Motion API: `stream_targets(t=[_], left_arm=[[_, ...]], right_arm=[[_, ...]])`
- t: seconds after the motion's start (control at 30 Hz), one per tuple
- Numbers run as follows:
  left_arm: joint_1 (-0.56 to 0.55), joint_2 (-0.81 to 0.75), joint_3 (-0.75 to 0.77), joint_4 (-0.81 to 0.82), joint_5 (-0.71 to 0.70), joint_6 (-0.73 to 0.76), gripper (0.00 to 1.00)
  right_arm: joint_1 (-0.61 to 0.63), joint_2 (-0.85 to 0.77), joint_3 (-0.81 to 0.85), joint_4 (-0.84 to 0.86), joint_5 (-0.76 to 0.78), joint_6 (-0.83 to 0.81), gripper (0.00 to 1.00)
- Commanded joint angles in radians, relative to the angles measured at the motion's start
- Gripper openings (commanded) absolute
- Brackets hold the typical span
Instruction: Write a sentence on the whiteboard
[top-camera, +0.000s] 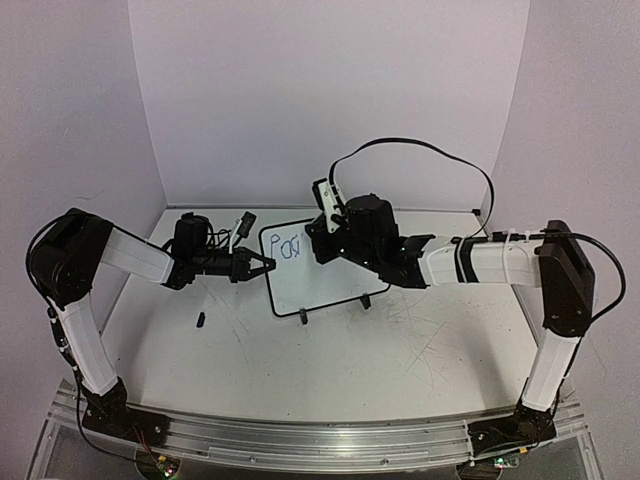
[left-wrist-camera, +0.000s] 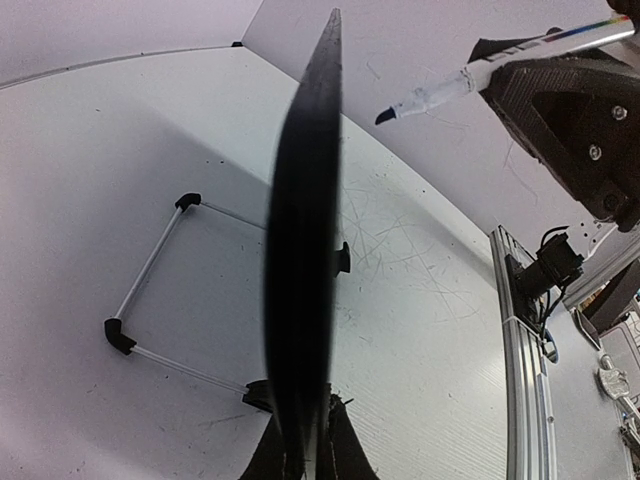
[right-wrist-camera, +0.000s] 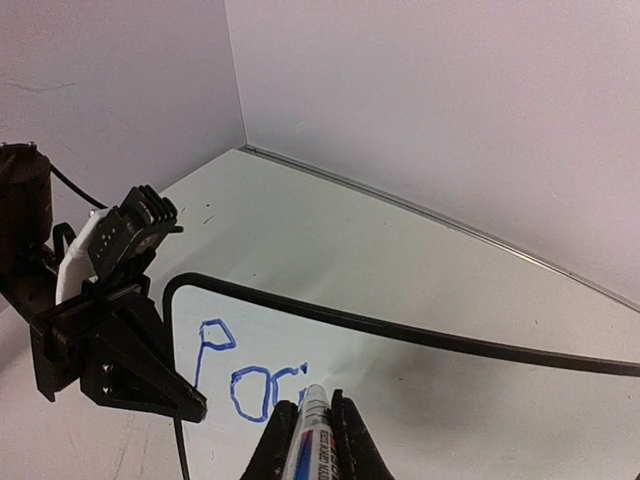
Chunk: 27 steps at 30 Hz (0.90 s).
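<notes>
The whiteboard (top-camera: 320, 265) stands on the table, white with a thin black frame and two small black feet. Blue letters (top-camera: 289, 246) start the sentence at its upper left; in the right wrist view they (right-wrist-camera: 245, 385) look like "Posi". My left gripper (top-camera: 262, 266) is shut on the board's left edge, seen edge-on as a dark blade (left-wrist-camera: 300, 300) in the left wrist view. My right gripper (top-camera: 322, 245) is shut on a marker (right-wrist-camera: 310, 440), its tip a little off the board (right-wrist-camera: 450, 400) just right of the last letter. The marker also shows in the left wrist view (left-wrist-camera: 450, 88).
A small black cap (top-camera: 200, 320) lies on the table left of the board. Purple walls close in the back and sides. A black cable (top-camera: 420, 150) loops above the right arm. The board's wire stand (left-wrist-camera: 150, 300) rests on the table behind it.
</notes>
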Motion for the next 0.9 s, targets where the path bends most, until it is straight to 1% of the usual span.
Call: stream_targets(t=[0.0,0.3,0.87], left_arm=[[0.008,-0.024,0.026,-0.039,-0.086,0.04,0.0],[0.008,-0.021,0.028,-0.041,-0.088,0.042,0.0],[0.007,-0.025,0.027,-0.044,-0.089,0.045,0.0]], right_arm=[[-0.009,0.019,0.066,0.029,0.028,-0.022,0.0],[-0.02,0.049,0.1,0.029,0.028,-0.034,0.0],[-0.021,0.066,0.08,0.028,0.035,-0.031,0.0]])
